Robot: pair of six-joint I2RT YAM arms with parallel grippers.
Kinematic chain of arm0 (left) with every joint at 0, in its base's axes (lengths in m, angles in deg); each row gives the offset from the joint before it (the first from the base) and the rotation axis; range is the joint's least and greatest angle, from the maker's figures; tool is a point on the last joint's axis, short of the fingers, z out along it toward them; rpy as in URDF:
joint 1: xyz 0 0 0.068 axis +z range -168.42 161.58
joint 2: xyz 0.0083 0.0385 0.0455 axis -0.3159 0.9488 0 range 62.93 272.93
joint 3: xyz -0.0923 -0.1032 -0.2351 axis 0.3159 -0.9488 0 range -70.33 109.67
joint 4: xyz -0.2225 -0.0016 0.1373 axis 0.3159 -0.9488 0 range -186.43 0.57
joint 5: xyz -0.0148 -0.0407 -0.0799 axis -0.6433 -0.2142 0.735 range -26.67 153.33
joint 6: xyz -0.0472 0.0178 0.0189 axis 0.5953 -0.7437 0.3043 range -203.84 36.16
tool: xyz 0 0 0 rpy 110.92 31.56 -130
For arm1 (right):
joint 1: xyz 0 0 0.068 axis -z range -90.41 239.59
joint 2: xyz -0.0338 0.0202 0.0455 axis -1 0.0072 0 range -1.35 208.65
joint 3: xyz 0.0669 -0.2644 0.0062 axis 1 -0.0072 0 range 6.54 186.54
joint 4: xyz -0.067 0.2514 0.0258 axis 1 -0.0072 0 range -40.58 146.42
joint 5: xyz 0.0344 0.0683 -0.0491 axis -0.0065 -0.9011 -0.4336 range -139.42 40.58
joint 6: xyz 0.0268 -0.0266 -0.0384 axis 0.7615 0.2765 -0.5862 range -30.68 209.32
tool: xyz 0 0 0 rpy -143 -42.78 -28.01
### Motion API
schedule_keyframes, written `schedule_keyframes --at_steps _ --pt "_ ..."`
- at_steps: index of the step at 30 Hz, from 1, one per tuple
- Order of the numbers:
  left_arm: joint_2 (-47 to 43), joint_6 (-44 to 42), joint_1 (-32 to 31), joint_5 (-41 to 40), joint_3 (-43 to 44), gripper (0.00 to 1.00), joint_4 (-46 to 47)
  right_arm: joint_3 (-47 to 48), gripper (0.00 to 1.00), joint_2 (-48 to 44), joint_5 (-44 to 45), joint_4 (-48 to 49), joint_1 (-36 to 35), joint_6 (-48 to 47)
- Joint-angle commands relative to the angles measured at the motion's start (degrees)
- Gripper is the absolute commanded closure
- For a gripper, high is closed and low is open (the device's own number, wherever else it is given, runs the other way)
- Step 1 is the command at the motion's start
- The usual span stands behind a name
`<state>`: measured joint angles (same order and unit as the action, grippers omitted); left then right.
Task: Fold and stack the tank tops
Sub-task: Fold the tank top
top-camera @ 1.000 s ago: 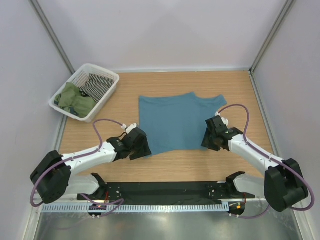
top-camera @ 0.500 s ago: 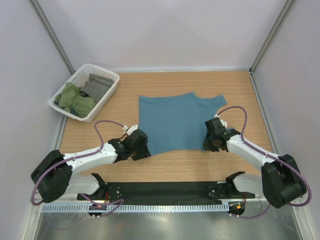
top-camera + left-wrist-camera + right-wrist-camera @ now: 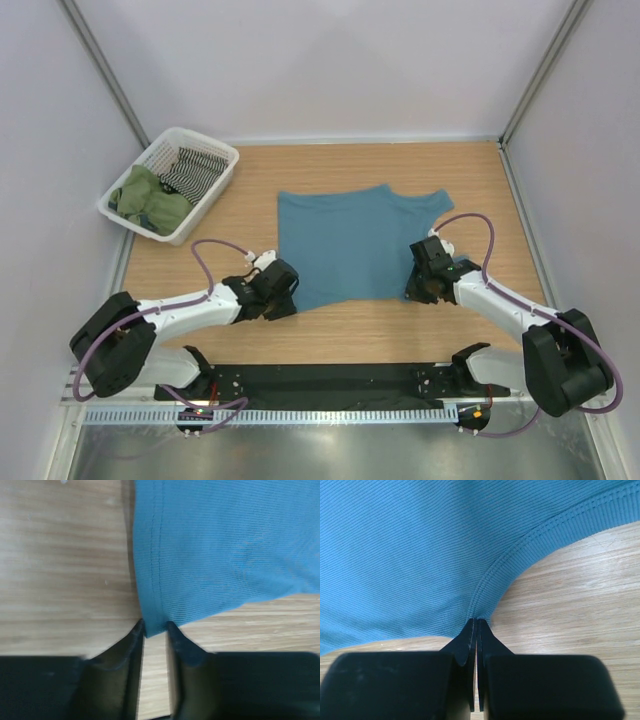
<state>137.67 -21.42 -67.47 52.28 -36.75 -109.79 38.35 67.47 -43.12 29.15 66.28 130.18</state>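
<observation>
At the near edge, the left gripper straddles a corner of the teal top, fingers narrowly apart; I can't tell if they pinch it. The right gripper is clamped on its armhole hem. The top lies flat, unfolded. Far left, the green top sits in the basket. Nothing is stacked.

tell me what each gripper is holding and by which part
Right gripper: shut on the teal top at its curved ribbed edge. Left gripper: the top's hem corner sits between its jaws, but whether it is pinched cannot be told.
</observation>
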Motion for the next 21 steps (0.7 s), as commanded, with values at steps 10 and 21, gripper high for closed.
schedule_keyframes --at_steps 10,21 --pt "-2.2 -3.6 -0.3 -3.3 3.1 1.0 -4.9 2.4 0.99 -5.2 5.0 -4.2 -0.3 0.5" --pt "-1.4 -7.7 -0.2 -4.0 10.8 1.0 -10.9 11.4 0.99 -0.3 6.5 -6.3 -0.3 -2.9"
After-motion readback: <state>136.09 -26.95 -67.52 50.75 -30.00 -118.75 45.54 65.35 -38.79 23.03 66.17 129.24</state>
